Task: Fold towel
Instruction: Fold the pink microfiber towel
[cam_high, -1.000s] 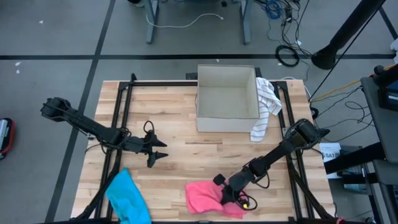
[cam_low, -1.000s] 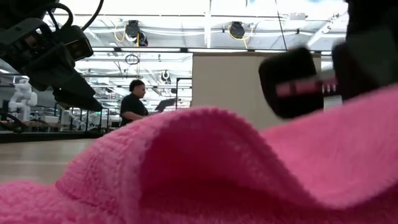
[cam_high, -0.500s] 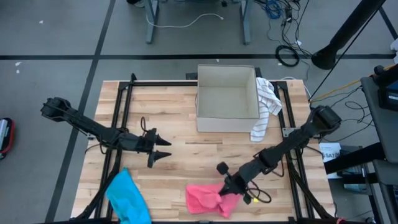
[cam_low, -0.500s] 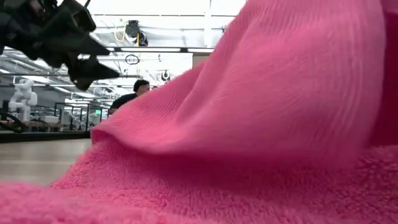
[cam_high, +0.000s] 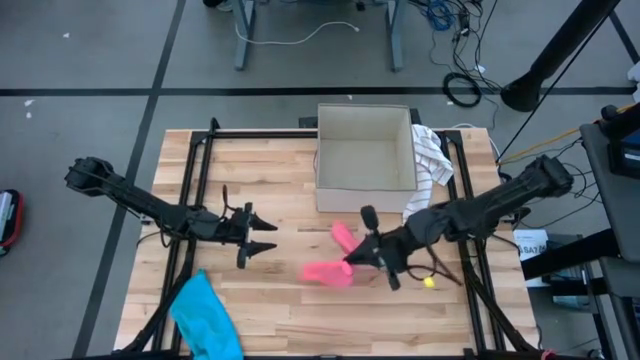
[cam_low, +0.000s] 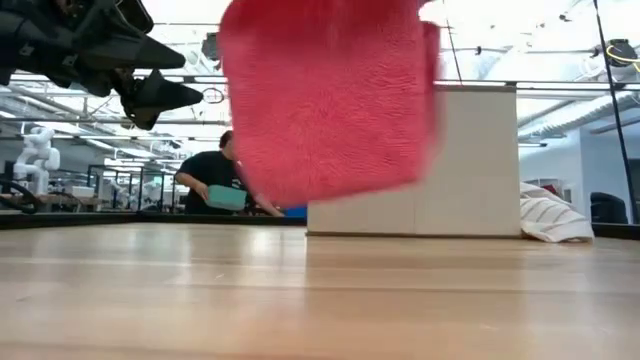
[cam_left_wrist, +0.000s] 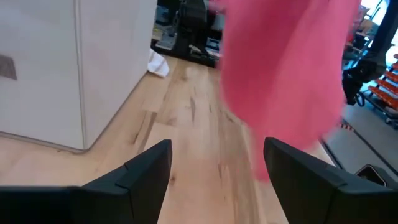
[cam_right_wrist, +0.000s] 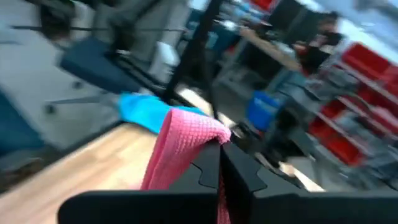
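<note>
The pink towel (cam_high: 333, 258) hangs in the air over the middle of the table. It shows as a bunched pink sheet in the low view (cam_low: 330, 100) and ahead of the left fingers in the left wrist view (cam_left_wrist: 286, 81). My right gripper (cam_high: 355, 260) reaches in from the table's right side and is shut on the towel (cam_right_wrist: 180, 152). My left gripper (cam_high: 266, 240) hovers open a little to the towel's left, pointing toward it (cam_left_wrist: 214, 168) and touching nothing. My right gripper (cam_right_wrist: 219, 155) pinches a bunched fold of the pink towel (cam_right_wrist: 202, 132) between its two fingers, coming roughly level from the table's right side. How many layers it has cannot be made out. The towel hangs slack below the fingers, its lower edge (cam_low: 300, 190) clear of the tabletop.
An open cardboard box (cam_high: 365, 160) stands at the far middle, with a striped white cloth (cam_high: 430, 170) lying beside its right wall. A blue towel (cam_high: 205, 315) lies at the near left edge. A small yellow thing (cam_high: 430, 282) is attached to the right gripper's cable. A person (cam_low: 215, 180) is in the room behind.
My right gripper has risen from the near edge and swung toward the table's middle, staying shut on the pink towel. The towel, which lay crumpled on the table, is now lifted clear and hangs. My left gripper has shifted slightly to the right.
</note>
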